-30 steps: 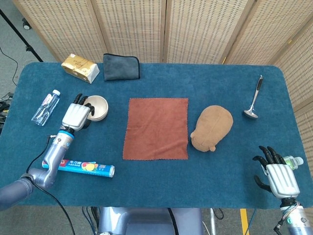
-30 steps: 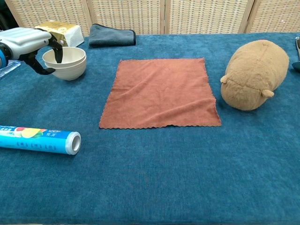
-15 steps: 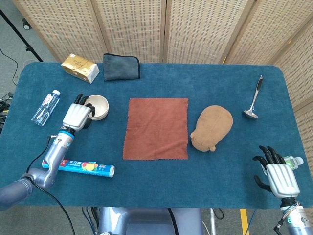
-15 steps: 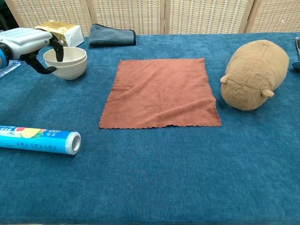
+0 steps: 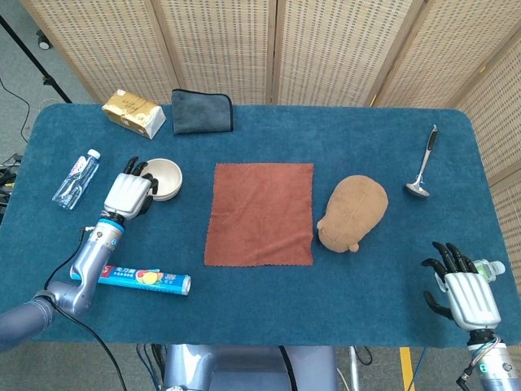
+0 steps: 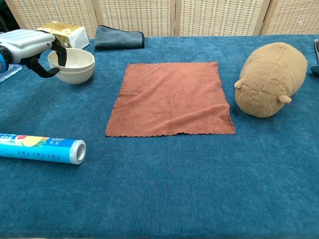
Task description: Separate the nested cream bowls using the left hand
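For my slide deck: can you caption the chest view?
Left hand grips the rim of the nested cream bowls beside a rust cloth on the blue table.

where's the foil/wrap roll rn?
The roll lies on its side near the table's front-left edge in the head view, beside the left arm's forearm, in front of the left hand and cream bowls.

We see a table (image 5: pixel 260 285) covered edge to edge in deep teal cloth, with rounded corners at the far side. Behind it, along the far edge, stands a folding screen (image 5: pixel 326 49) of pale woven cane panels in light wooden frames, angled in toward us at the right. To the far left, grey floor (image 5: pixel 20 73) shows with a black stand leg (image 5: pixel 24 41) and cable, under even, soft light.
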Robot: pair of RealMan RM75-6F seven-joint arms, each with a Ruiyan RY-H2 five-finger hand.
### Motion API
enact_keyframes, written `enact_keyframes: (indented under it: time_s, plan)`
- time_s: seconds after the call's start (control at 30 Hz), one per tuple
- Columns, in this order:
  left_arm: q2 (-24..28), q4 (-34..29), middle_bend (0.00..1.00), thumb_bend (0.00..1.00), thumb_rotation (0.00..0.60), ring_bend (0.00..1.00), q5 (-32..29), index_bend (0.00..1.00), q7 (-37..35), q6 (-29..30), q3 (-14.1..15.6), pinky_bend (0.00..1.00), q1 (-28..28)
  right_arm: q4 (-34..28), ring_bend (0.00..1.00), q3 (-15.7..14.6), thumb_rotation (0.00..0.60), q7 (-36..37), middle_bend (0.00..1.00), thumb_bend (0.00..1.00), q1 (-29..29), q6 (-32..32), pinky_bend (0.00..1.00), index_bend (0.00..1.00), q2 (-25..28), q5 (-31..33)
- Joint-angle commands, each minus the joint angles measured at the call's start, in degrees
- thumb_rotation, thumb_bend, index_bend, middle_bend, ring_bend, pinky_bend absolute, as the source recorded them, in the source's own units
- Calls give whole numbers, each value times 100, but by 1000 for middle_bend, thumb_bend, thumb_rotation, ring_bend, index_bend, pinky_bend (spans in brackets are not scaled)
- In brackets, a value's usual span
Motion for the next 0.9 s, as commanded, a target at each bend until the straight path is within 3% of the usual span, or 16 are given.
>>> enact_keyframes:
  time_s: [0.03,0.9]
  plan:
    - [-18,25,481,485,600,143,-20,592,26,1,-1,25,3,2,11,1,600,2,87,359,0,-1,169,311,1,1]
    - [237,-374,487,484,600,147,30,602,263,407,-207,25,-30,-24,7,-17,600,-1,88,356,11,-49,169,311,1,10]
